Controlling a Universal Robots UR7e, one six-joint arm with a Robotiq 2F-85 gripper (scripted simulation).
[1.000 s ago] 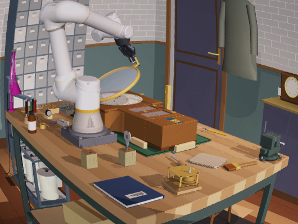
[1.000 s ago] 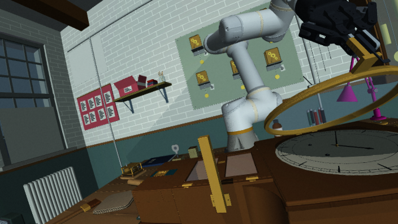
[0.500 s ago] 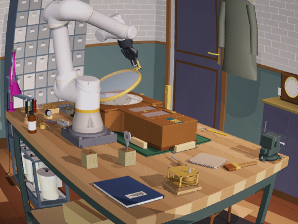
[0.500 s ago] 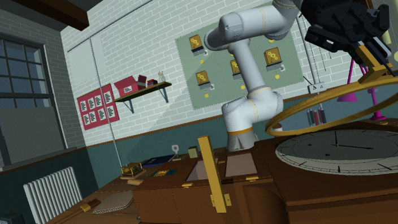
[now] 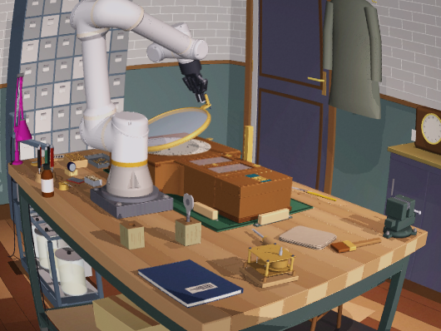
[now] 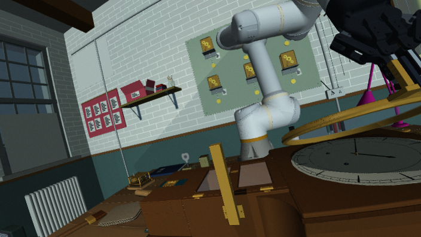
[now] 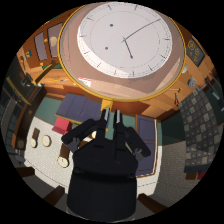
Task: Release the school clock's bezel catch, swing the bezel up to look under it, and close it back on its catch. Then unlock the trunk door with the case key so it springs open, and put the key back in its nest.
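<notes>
The school clock point(image 5: 216, 179) lies face up on a green mat in the middle of the bench. Its white dial point(image 6: 358, 160) is uncovered. The brass glazed bezel point(image 5: 179, 129) is tilted up above the dial, hinged on the robot's side. The bezel's brass tab point(image 5: 205, 101) is against the outside of one finger of my slightly open gripper point(image 5: 202, 97), above the dial's far edge. The brass catch point(image 5: 248, 143) stands upright beside the case. The case key point(image 5: 188, 206) stands in its wooden nest block point(image 5: 187, 232) at the bench front. The trunk door point(image 6: 236, 175) with its two panes lies shut.
Behind the bench are a drawer cabinet point(image 5: 50, 83), a dark door point(image 5: 291, 83) and a hanging coat point(image 5: 353, 58). On the bench lie a blue book point(image 5: 189, 282), a brass movement point(image 5: 270, 262), a second wooden block point(image 5: 132, 234), a brush point(image 5: 355, 244), a vise point(image 5: 400, 215) and a bottle point(image 5: 47, 181).
</notes>
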